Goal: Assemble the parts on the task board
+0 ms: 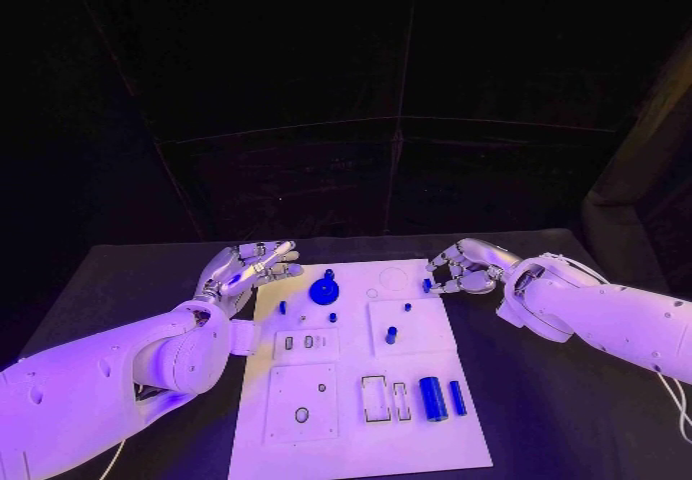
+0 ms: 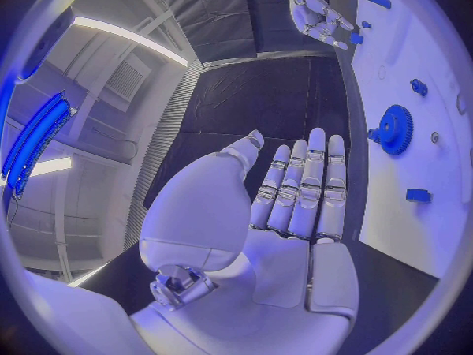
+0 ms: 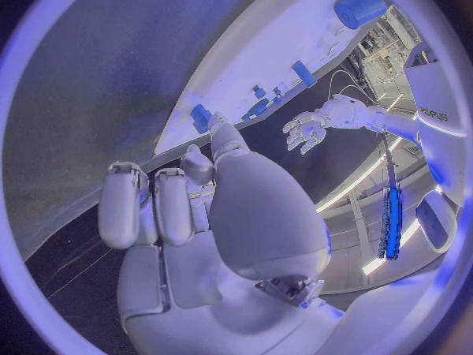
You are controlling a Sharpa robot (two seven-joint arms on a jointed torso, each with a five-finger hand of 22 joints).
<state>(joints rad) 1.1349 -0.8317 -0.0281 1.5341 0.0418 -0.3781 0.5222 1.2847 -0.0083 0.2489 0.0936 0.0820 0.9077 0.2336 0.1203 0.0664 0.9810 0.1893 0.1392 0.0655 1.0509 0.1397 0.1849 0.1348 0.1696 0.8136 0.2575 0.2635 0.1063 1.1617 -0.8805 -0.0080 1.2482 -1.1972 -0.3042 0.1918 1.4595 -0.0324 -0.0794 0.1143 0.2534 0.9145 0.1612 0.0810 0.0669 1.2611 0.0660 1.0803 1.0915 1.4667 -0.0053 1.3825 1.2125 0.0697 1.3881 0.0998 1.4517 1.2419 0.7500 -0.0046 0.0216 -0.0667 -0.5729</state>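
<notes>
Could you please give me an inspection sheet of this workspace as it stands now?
Surface: black table, dark cloth-like top.
Job's things: white task board at centre; blue gear standing near its far end; two blue cylinders lying near its right edge; small blue pieces scattered between.
Clutter: nothing seen.
Hands: left hand open, fingers straight, beside the board's far left corner; right hand with fingers curled at the far right edge, still partly open around a small blue part.
Cables: thin white cable hanging below the right arm.
Surroundings: dark backdrop behind the table.
</notes>
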